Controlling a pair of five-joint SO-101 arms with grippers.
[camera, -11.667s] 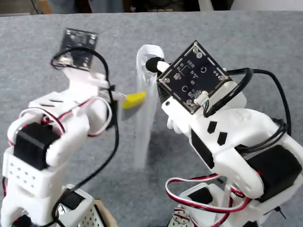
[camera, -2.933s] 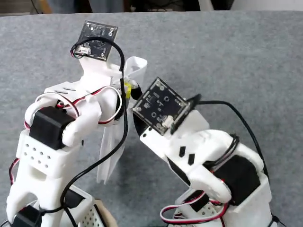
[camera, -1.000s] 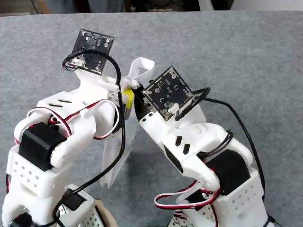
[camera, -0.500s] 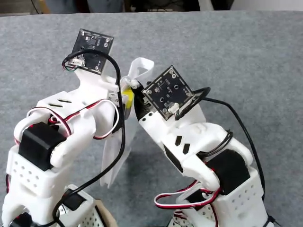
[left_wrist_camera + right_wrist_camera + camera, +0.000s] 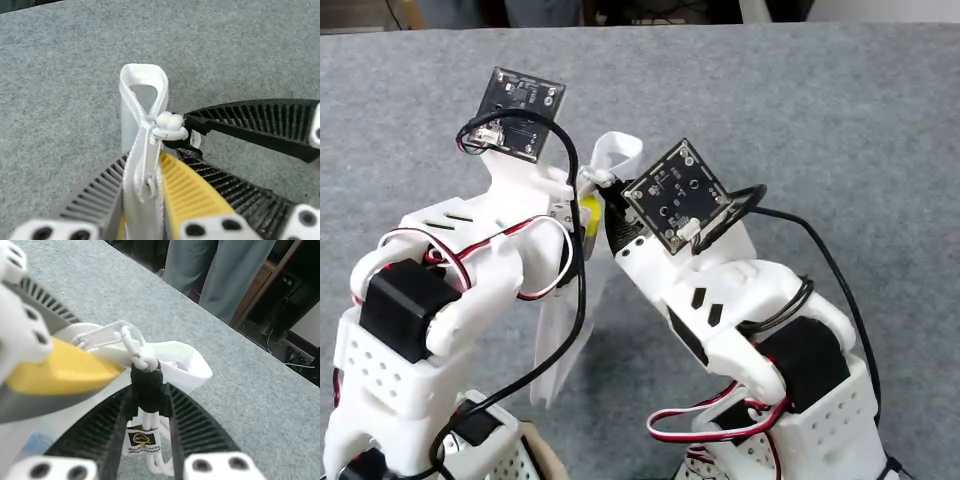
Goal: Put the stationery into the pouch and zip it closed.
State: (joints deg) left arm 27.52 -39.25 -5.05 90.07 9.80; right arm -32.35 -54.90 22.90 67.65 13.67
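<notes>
Pouch, likely limp and light, best held at its zip edge: left pincer clamps there, right pincer pinches pull.

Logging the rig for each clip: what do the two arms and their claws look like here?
The left arm and right arm are white shells with black servos, red, white and black wires and a square black circuit board at the wrist. The left claw has one grey and one yellow ribbed finger; the right claw has black ones.
</notes>
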